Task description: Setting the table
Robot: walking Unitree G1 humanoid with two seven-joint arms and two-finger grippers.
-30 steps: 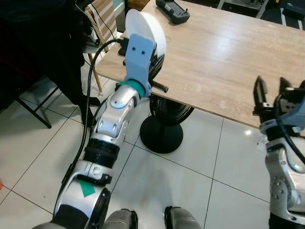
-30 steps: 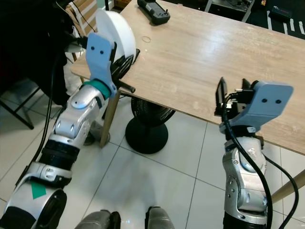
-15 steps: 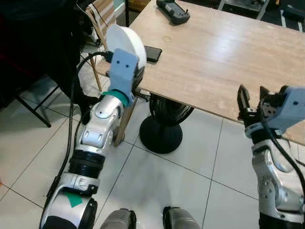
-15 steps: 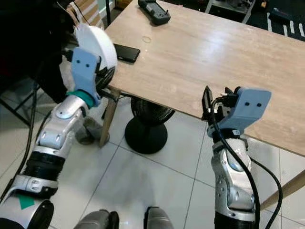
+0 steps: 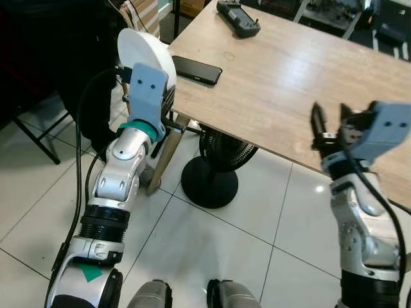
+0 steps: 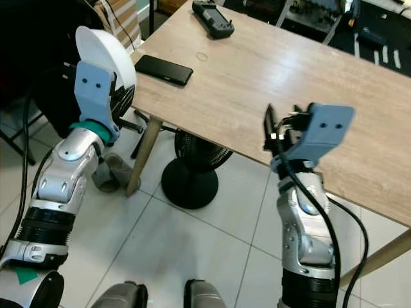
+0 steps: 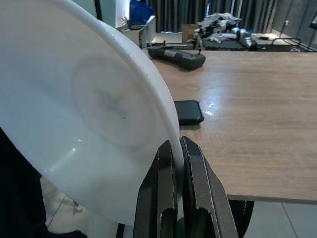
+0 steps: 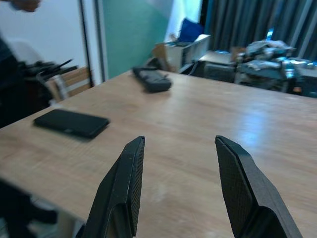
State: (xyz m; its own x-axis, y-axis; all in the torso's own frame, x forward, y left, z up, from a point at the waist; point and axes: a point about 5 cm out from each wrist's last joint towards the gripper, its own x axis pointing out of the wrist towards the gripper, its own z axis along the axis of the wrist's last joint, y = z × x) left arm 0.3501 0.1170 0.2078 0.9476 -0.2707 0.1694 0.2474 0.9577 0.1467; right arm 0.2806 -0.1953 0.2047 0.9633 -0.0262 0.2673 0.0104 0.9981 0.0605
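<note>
A white plate (image 5: 144, 52) stands tilted on edge just off the left corner of the light wooden table (image 5: 302, 70). My left gripper (image 7: 177, 148) is shut on its rim, which is pinched between the two black fingers (image 7: 195, 168). At the table's near edge, on the right, my right gripper (image 5: 331, 122) is raised with its fingers (image 8: 130, 173) spread open and nothing between them. The tabletop lies just ahead of it.
A black phone (image 5: 196, 69) lies flat near the table's left corner and a black controller (image 5: 237, 17) sits at the far edge. Under the table stands a fan on a round black base (image 5: 210, 183). A dark chair and dark cloth (image 5: 45, 58) are at the left.
My left arm has carried the plate leftward off the table corner, uncovering the phone. My right gripper has come in toward the table edge. The camera has shifted too.
</note>
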